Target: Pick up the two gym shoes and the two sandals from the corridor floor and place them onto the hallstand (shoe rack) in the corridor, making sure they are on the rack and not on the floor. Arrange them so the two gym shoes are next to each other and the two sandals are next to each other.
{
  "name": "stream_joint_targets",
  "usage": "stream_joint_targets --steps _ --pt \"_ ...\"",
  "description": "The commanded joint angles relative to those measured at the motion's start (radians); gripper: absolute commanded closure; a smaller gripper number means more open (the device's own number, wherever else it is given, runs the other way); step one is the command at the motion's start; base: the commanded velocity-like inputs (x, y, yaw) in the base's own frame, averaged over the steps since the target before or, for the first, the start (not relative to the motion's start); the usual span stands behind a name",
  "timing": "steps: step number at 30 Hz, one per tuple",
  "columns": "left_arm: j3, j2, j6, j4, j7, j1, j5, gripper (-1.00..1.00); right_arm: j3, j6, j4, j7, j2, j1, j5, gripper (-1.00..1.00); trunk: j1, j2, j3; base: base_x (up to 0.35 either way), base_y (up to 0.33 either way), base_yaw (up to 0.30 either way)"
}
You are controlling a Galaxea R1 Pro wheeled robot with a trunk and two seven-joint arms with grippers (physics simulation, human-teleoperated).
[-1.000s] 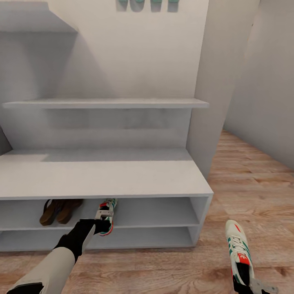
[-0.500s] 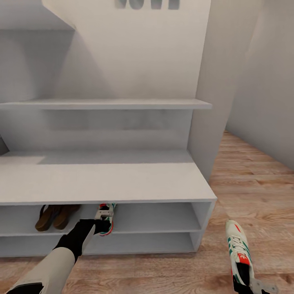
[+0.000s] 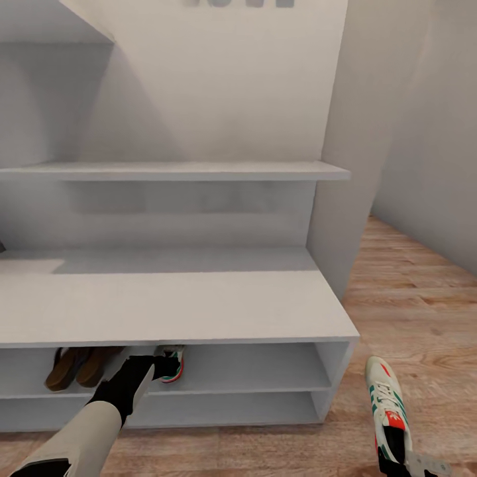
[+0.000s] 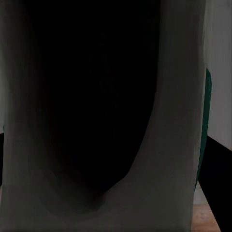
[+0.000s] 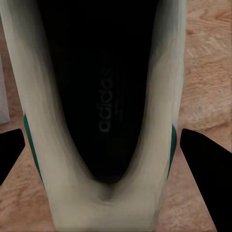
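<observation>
Against the wall stands the hallstand (image 3: 199, 311); on its upper shoe shelf lie 2 sandals (image 3: 73, 368), side by side. Beside them, the left gripper (image 3: 165, 361) jaws are clamped on 1 gym shoe (image 3: 173, 366) inside that shelf. Right gripper (image 3: 397, 464) jaws grip the second gym shoe (image 3: 389, 414) above the corridor floor (image 3: 411, 311).

From my head view the hallstand's (image 3: 199, 318) top board hides most of the first gym shoe (image 3: 171, 366) and the sandals' (image 3: 73, 368) toes. My right gripper (image 3: 397, 464) is cut off at the frame's bottom; I can't read its jaws. The left wrist view is mostly dark.
</observation>
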Motion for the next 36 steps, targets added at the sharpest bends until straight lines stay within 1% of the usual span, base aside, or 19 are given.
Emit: stream_joint_targets --steps 1,10,11,22,26,36 --pt "0.007 -0.001 0.005 -0.002 -0.009 0.0 -0.011 1.0 -0.002 -0.003 0.001 -0.003 0.0 -0.001 0.005 1.0 0.0 0.0 -0.001 0.152 0.0 0.0" --pt "0.007 -0.001 0.004 -0.002 -0.009 0.001 -0.011 1.0 -0.002 -0.003 0.001 -0.003 0.0 -0.001 0.005 1.0 0.0 0.0 -0.001 0.032 0.0 0.0" --pt "0.007 -0.001 0.004 -0.002 -0.009 0.001 -0.011 -1.0 -0.002 -0.003 0.001 -0.003 0.0 -0.001 0.005 1.0 0.0 0.0 -0.001 0.002 0.0 0.0" --pt "0.007 0.0 0.003 -0.002 -0.009 0.0 -0.011 -1.0 -0.002 -0.003 0.001 -0.003 0.0 -0.001 0.005 1.0 0.0 0.0 -0.001 0.0 0.0 0.0" --pt "0.007 0.006 0.003 -0.002 -0.009 0.0 -0.009 -1.0 -0.002 -0.003 0.001 -0.003 0.0 -0.001 0.005 1.0 0.0 0.0 -0.001 -0.036 0.0 0.0" --pt "0.007 0.019 0.001 -0.002 -0.009 0.0 -0.008 -1.0 -0.002 -0.003 0.001 -0.003 0.0 -0.001 0.005 1.0 0.0 0.0 -0.001 -0.271 0.0 0.0"
